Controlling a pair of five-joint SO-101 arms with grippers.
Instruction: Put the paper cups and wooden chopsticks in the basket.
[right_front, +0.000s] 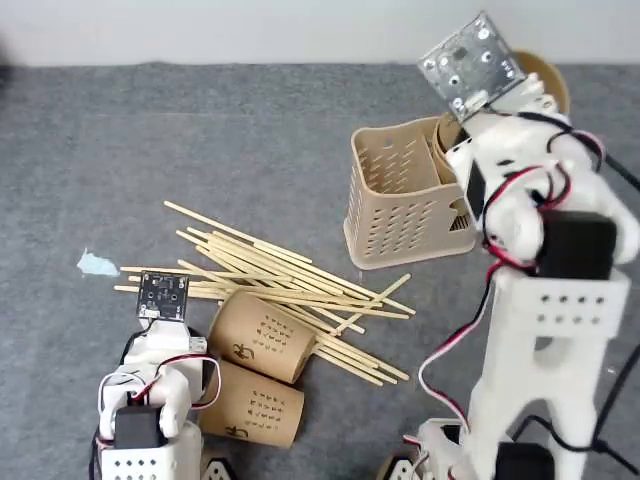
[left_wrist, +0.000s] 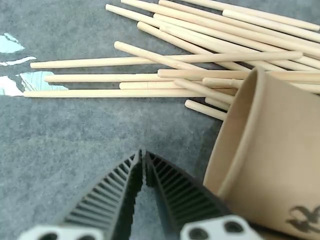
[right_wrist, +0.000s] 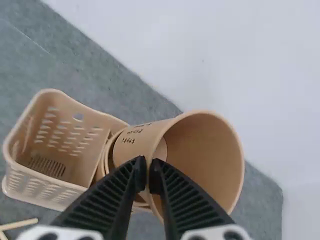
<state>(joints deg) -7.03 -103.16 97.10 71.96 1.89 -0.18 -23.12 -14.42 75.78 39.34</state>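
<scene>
Several wooden chopsticks (right_front: 290, 285) lie fanned across the grey mat. Two paper cups rest on their sides, one (right_front: 262, 335) on the sticks' near ends, the other (right_front: 250, 405) just below it. My left gripper (left_wrist: 143, 160) is shut and empty, low over the mat beside the upper cup's mouth (left_wrist: 272, 150) and short of the chopsticks (left_wrist: 165, 75). The beige slotted basket (right_front: 400, 195) stands at right with a cup (right_front: 447, 135) in its far part. My right gripper (right_wrist: 144, 167) is shut on a paper cup's wall (right_wrist: 200, 150), held above the basket (right_wrist: 50, 145).
A pale blue scrap (right_front: 97, 264) lies on the mat left of the chopsticks. The right arm's white body (right_front: 540, 300) stands close to the basket's right side. A light wall (right_front: 250, 30) borders the mat at the back.
</scene>
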